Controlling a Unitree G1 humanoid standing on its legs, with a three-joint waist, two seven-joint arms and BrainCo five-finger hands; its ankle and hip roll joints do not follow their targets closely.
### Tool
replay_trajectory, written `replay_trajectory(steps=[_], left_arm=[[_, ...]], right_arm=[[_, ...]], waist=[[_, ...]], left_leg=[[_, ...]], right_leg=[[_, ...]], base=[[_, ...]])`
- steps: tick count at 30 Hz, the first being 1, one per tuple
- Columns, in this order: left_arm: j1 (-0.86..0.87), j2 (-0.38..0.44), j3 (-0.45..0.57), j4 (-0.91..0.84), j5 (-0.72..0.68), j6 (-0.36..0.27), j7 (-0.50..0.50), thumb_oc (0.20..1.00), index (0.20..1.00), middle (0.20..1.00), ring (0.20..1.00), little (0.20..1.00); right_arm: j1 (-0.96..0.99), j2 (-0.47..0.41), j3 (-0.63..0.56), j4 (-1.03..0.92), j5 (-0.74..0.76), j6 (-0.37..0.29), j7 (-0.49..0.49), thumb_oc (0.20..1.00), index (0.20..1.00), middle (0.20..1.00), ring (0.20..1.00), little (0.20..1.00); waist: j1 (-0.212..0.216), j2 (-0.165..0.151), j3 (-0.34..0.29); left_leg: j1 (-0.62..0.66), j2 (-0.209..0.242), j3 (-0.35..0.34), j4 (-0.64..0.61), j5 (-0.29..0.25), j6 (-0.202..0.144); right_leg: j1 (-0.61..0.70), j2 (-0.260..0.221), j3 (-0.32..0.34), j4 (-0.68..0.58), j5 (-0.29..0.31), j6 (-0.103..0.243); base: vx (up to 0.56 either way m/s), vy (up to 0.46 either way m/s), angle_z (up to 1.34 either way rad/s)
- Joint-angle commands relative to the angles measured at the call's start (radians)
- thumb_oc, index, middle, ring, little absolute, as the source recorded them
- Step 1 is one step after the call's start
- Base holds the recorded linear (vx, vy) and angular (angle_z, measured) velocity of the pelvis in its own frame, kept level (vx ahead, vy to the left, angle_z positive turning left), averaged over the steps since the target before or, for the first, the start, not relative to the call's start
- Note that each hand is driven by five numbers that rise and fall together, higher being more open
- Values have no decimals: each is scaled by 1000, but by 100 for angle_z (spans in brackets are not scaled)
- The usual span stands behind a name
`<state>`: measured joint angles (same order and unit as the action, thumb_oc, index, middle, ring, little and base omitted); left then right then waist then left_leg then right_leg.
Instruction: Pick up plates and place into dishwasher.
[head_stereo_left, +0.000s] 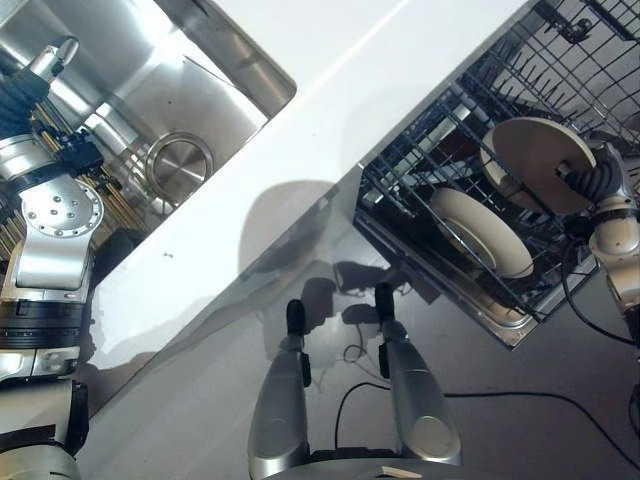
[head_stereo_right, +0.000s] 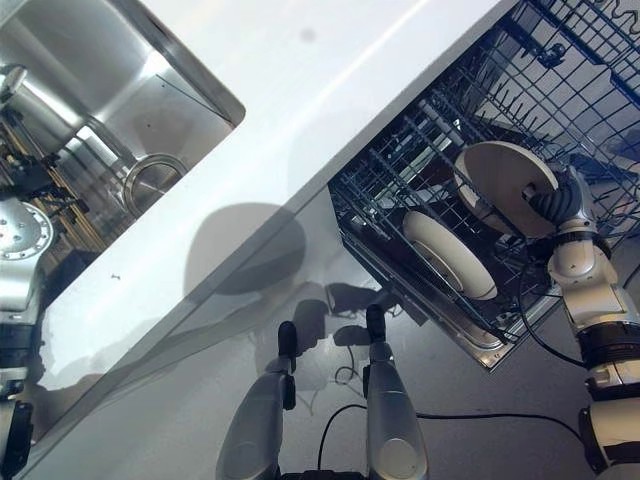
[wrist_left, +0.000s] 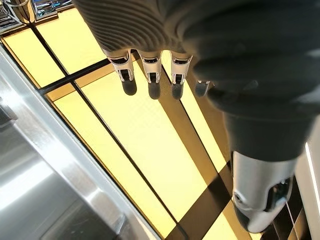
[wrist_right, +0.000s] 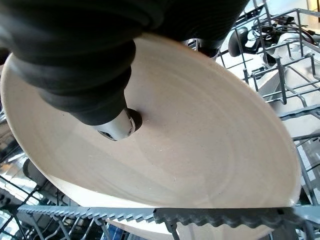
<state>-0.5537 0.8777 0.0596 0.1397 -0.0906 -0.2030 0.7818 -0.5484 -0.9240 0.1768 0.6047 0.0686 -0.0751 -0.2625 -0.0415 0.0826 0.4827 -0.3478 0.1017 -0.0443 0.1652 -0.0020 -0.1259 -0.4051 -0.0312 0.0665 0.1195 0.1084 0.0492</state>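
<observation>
right hand (wrist_right: 107, 107): fingers behind the plate (wrist_right: 200, 150), grip unclear | plate: far edge cut off by the dishwasher rack (wrist_right: 225, 216) wire, near edge covered by the hand's cover | second plate (head_stereo_left: 480, 232): lower rim hidden behind rack wires | left hand (wrist_left: 150, 80): thumb in full view

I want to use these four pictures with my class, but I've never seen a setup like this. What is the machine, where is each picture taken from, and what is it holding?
It is a humanoid robot loading a dishwasher. Two pictures come from cameras in its head, looking down; two from cameras on its wrists. Its right hand holds a cream plate in the wire dishwasher rack, near a second plate already standing there. A white counter holds a steel sink. The left hand, fingers relaxed, holds nothing.
</observation>
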Motion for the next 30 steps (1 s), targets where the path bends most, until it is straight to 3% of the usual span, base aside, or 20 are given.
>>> replay_trajectory(steps=[1,2,8,17,30], left_arm=[[-59,51,15,-3,41,-20,9,1000,1000,1000,1000,1000],[-58,49,14,-6,40,-24,10,1000,1000,1000,1000,1000],[-24,47,40,-13,46,-36,-10,1000,1000,1000,1000,1000],[89,3,112,-20,25,-63,-41,1000,1000,1000,1000,1000],[131,-17,129,-2,20,-89,-58,1000,1000,1000,1000,1000]], right_arm=[[99,112,86,-27,77,-5,-18,893,893,893,893,893],[106,116,77,-27,78,-6,-31,1000,1000,1000,1000,1000],[154,140,15,-41,86,-15,-69,1000,1000,1000,1000,1000],[285,194,-90,-109,127,-68,-30,1000,1000,1000,1000,1000],[322,199,-129,-113,127,-82,-23,1000,1000,1000,1000,1000]], waist=[[-15,-21,10],[-16,-22,8],[-16,-25,-14],[-26,-28,-49],[-42,-14,-63]], left_leg=[[-102,-66,-34,17,65,59],[-101,-68,-34,21,63,60],[-88,-73,-30,38,51,63],[-64,-81,-22,55,37,69],[-47,-80,-11,44,37,71]], right_leg=[[-36,14,-45,77,-69,-15],[-34,14,-45,78,-68,-15],[-19,12,-46,81,-67,-16],[7,13,-38,84,-72,-17],[12,4,-25,91,-76,-9]], base=[[0,0,0],[0,0,0],[7,6,1],[25,36,3],[-1,29,-1]])
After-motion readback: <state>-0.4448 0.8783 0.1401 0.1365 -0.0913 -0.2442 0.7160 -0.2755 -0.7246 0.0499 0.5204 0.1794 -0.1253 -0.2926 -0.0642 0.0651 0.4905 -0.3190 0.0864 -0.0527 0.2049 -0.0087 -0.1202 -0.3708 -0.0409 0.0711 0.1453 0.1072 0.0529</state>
